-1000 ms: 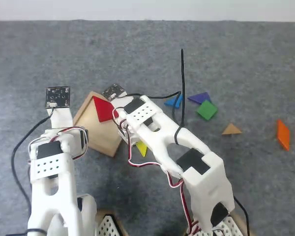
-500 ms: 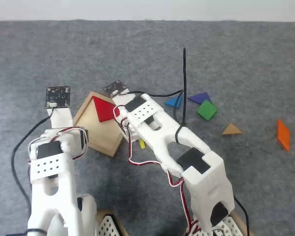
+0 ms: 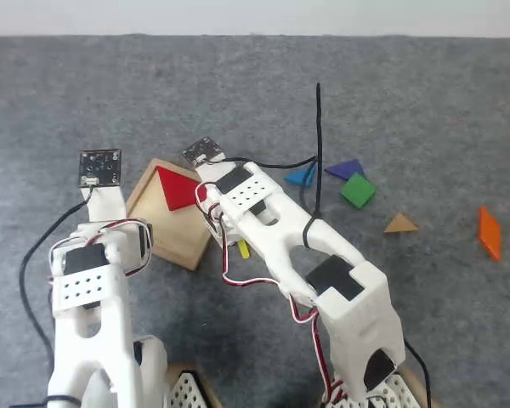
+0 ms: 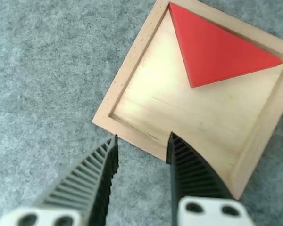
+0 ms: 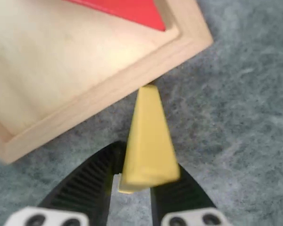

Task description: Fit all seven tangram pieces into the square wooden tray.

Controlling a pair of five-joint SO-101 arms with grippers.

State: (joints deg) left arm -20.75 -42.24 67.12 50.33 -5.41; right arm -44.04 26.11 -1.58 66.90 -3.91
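Observation:
The square wooden tray (image 3: 172, 238) lies between the two arms, with a red triangle (image 3: 178, 188) flat in its far corner. In the right wrist view my right gripper (image 5: 140, 175) is shut on a yellow triangle (image 5: 148, 141), which stands on edge just outside the tray (image 5: 108, 89), its tip against the outer rim. From above, that yellow triangle (image 3: 244, 248) shows as a thin sliver under the right arm. My left gripper (image 4: 142, 141) is open, its fingers straddling the rim of the tray (image 4: 132, 70) near a corner; the red triangle (image 4: 217, 47) lies beyond.
Loose pieces lie on the grey carpet to the right: a blue one (image 3: 302, 176), a purple one (image 3: 346, 168), a green square (image 3: 357, 190), a small tan triangle (image 3: 399, 223) and an orange parallelogram (image 3: 490, 233). A black cable (image 3: 318, 144) rises beside the right arm.
The right gripper has shifted slightly towards the tray, and the yellow triangle has gone from a visible flat shape to a thin sliver. The left arm has not moved.

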